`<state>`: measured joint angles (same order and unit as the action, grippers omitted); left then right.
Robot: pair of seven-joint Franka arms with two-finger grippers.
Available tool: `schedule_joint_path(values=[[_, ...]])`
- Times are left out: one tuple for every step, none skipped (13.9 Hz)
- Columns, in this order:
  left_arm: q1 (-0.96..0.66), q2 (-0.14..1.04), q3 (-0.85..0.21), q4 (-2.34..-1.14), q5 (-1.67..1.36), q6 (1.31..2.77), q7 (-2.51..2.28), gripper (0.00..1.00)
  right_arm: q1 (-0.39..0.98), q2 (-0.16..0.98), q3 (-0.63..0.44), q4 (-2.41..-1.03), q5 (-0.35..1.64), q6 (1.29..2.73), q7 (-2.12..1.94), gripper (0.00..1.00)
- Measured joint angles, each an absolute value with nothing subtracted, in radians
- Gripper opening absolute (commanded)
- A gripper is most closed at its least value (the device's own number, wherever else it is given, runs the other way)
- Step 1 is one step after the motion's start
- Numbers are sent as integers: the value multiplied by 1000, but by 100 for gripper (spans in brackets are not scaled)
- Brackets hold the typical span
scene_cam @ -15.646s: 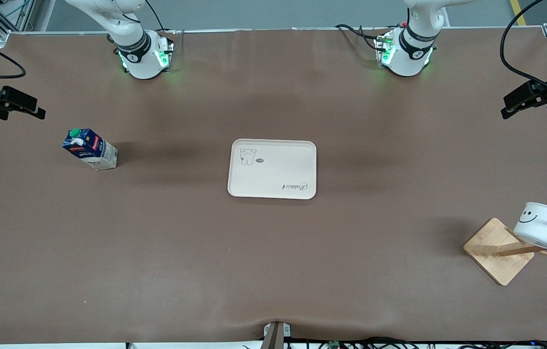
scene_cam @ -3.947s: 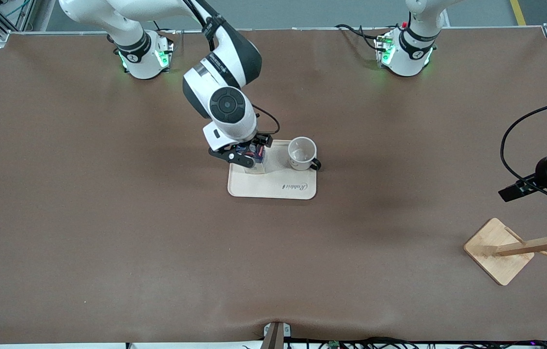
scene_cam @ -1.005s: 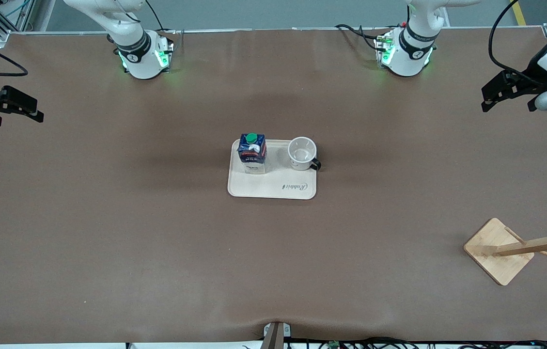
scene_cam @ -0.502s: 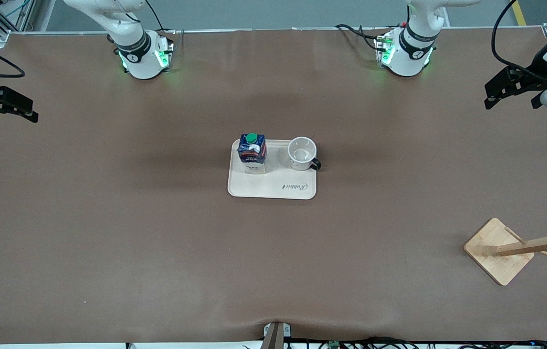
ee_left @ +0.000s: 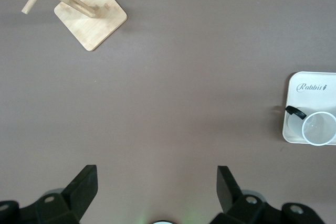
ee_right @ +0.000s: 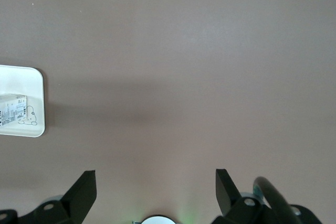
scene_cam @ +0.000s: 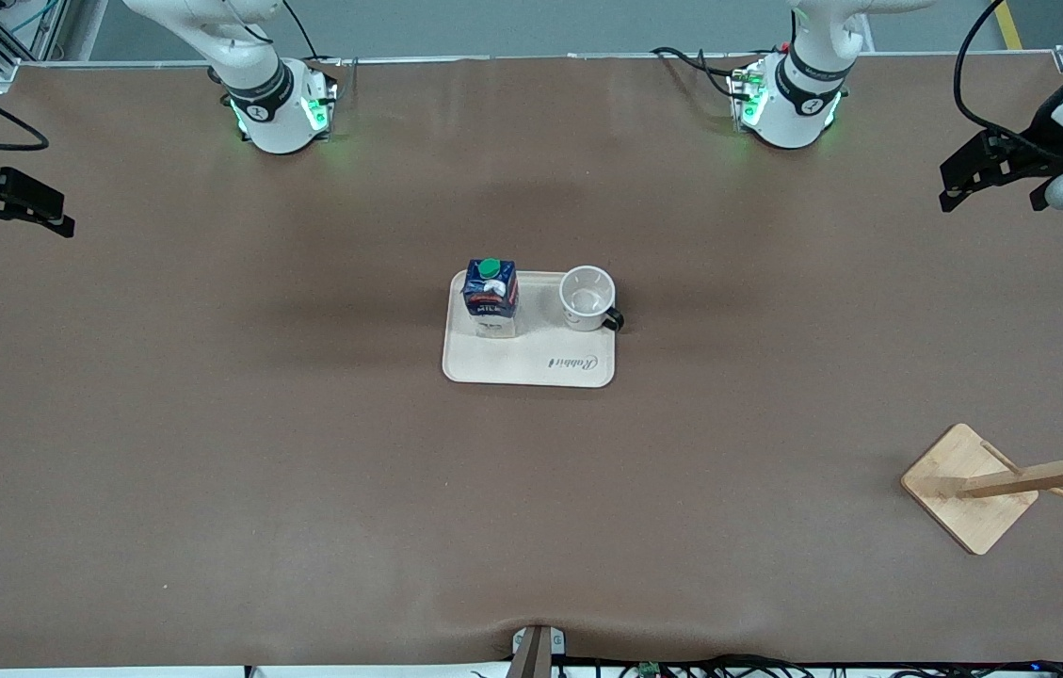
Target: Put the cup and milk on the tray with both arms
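The cream tray lies at the table's middle. The dark blue milk with its green cap stands upright on it, at the end toward the right arm. The white cup stands upright beside the milk on the tray, its black handle over the tray's edge. My left gripper is open and empty, up over the left arm's end of the table. My right gripper is open and empty over the right arm's end. The left wrist view shows the tray and the cup past its open gripper. The right wrist view shows the tray's corner past its open gripper.
A wooden rack with a square base and pegs stands empty near the front camera at the left arm's end; it also shows in the left wrist view. Brown table surface surrounds the tray.
The milk and cup, once on the table and the rack, now stand on the tray. The right gripper has let go of the milk. Both arms have drawn back to the table's ends.
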<state>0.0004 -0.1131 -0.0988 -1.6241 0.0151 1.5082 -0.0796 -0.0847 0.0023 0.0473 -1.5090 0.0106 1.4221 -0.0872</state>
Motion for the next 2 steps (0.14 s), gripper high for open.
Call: schedule_joint_path(values=[[0,-111,-99,-1624,15,1502,-80,100,-85,2,47,-1509,11,1422,-87,100],[1,-108,-99,-1624,15,1494,-80,100,-85,2,47,-1509,11,1421,-87,100]])
